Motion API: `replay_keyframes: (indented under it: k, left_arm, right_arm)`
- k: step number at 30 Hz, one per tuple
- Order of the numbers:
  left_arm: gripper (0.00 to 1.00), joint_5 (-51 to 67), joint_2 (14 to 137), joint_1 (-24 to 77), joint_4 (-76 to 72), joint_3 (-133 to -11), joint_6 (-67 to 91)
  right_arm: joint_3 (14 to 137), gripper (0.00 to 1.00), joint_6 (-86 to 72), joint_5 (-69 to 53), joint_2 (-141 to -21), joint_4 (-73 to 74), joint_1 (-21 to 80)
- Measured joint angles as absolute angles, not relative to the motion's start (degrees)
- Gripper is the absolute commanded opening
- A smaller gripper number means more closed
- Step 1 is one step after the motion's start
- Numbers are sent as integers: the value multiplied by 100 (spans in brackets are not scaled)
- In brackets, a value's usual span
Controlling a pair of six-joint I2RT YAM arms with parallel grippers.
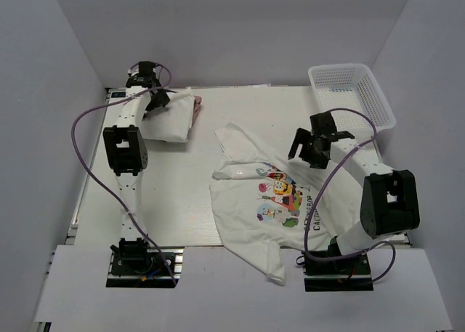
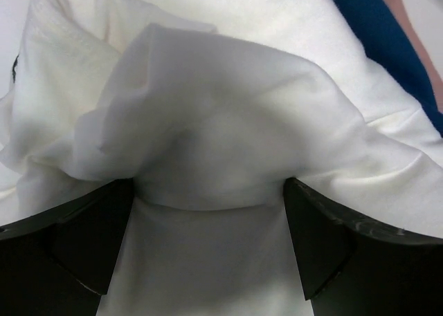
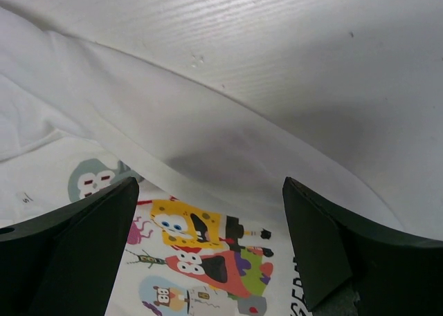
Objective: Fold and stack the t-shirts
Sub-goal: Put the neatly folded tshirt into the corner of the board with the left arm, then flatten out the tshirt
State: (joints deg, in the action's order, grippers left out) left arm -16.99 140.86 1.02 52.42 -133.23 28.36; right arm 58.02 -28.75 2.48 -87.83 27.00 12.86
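A folded white t-shirt bundle [image 1: 174,123] lies at the back left of the table. My left gripper [image 1: 155,99] is on its far left corner, jaws wide open, with a rumpled white fold [image 2: 208,115] bulging between the fingers [image 2: 76,240]. A white t-shirt with a cartoon print [image 1: 247,223] lies spread and creased in the middle right, and one sleeve hangs over the near edge. My right gripper [image 1: 309,147] hovers open and empty over that shirt's upper right edge. The print [image 3: 201,247] shows between its fingers [image 3: 332,247].
A white mesh basket [image 1: 352,92] stands at the back right corner. A blue and pink patch [image 2: 377,32] shows at the bundle's right edge. Bare table [image 1: 182,194] lies between the two shirts. Grey walls close in on three sides.
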Motion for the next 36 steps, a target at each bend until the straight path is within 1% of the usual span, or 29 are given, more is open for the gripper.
replay_keyframes:
  k: [6, 9, 14, 19, 23, 27, 31, 33, 36]
  left_arm:
    - [100, -1929, 14254, -628, 4390, -13356, 2604]
    - [100, -2084, 14442, -832, 4012, -13517, 2377]
    - [100, -2145, 14820, -1007, 3634, -13994, 2158]
    - [100, -1883, 14582, -1039, 3470, -13690, 2097]
    - [100, -1444, 13957, -1011, 3592, -13260, 2084]
    - [100, -897, 12794, -812, 3616, -12610, 2078]
    - [100, -497, 11605, -360, 3575, -11981, 2086]
    - [100, -200, 10951, -64, 3485, -11299, 2091]
    - [100, 410, 9985, 360, 3291, -9891, 2119]
  right_arm:
    - [6361, 90, -2827, 263, -9277, 2696, 1424]
    - [6541, 90, -2775, 307, -9382, 2698, 1507]
    - [6943, 90, -2399, 561, -9513, 2842, 1697]
    - [7157, 90, -1959, 799, -9504, 2867, 1914]
    - [7100, 90, -1804, 991, -9284, 2908, 1981]
    - [6799, 90, -1791, 1181, -8766, 2895, 1981]
    - [6302, 90, -1848, 1201, -8403, 2912, 1975]
    - [6005, 90, -1876, 1177, -8379, 2899, 1981]
    - [5625, 90, -1890, 1107, -8444, 2941, 2025]
